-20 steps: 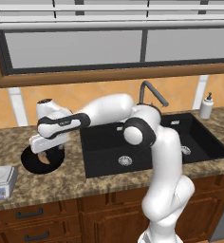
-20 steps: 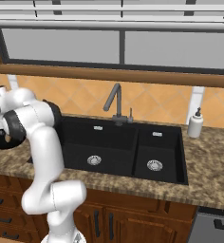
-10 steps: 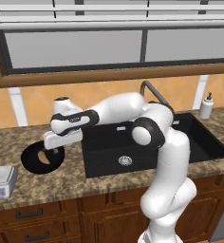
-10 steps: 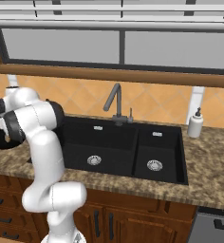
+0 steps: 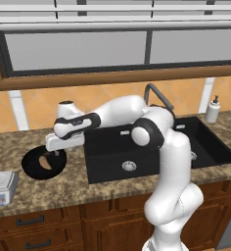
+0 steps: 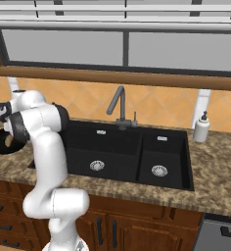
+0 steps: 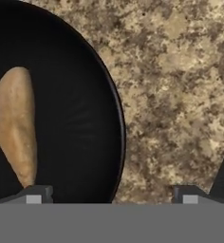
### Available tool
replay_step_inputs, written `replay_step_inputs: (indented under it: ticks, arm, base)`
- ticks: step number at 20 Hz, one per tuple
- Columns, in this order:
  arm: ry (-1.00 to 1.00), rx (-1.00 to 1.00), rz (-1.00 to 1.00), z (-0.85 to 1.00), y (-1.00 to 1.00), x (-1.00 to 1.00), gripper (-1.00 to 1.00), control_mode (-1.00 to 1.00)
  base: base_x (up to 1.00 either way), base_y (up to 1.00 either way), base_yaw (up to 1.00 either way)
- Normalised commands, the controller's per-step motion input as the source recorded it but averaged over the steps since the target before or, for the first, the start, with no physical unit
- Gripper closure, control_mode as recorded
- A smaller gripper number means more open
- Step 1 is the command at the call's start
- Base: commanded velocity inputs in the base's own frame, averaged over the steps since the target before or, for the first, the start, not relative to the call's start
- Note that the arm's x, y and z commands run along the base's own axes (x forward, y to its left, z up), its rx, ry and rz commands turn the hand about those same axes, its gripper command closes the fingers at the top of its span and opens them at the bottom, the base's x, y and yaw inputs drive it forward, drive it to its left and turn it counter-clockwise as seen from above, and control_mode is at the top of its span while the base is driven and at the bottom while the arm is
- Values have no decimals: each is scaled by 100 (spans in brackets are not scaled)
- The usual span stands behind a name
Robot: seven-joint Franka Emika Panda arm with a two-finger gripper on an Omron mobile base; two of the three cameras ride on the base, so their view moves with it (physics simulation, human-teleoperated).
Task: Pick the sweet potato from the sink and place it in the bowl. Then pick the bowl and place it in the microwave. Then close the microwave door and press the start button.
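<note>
**Potato in bowl; bowl rim sits between open tool tips**

Sweet potato [image 7: 15, 126] lies inside the bowl [image 7: 80, 118], so step one looks done; next up, in my view, is picking the bowl. Tool [image 7: 111, 194] is empty, tips spread wide apart, hovering over the bowl's sink-side edge. In hand view the rim curves down from 12 to 6 o'clock, passing between the two tips: one tip over the bowl interior, other over bare desk [image 7: 180, 95]. Potato's long axis runs approx 12–6, at 10 o'clock from tool. In left base view bowl [image 5: 33, 166] sits at 9 o'clock of sink [image 5: 137, 147].
</note>
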Motion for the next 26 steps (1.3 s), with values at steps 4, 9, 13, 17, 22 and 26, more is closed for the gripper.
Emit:
replay_step_inputs:
  ticks: [4,9,13,17,22,26]
  arm:
    - [0,0,0,-23,11,1,-100,-100]
    - [0,0,0,-36,11,0,-100,-100]
    - [0,0,0,-43,1,0,-100,-100]
    - [0,0,0,-30,1,0,100,-100]
    - [-2,2,0,-2,1,-3,100,-100]
    - [0,0,0,0,0,-1,100,-100]
  base:
    - [0,0,0]
    - [0,0,0]
    - [0,0,0]
    - [0,0,0]
    - [0,0,0]
    - [0,0,0]
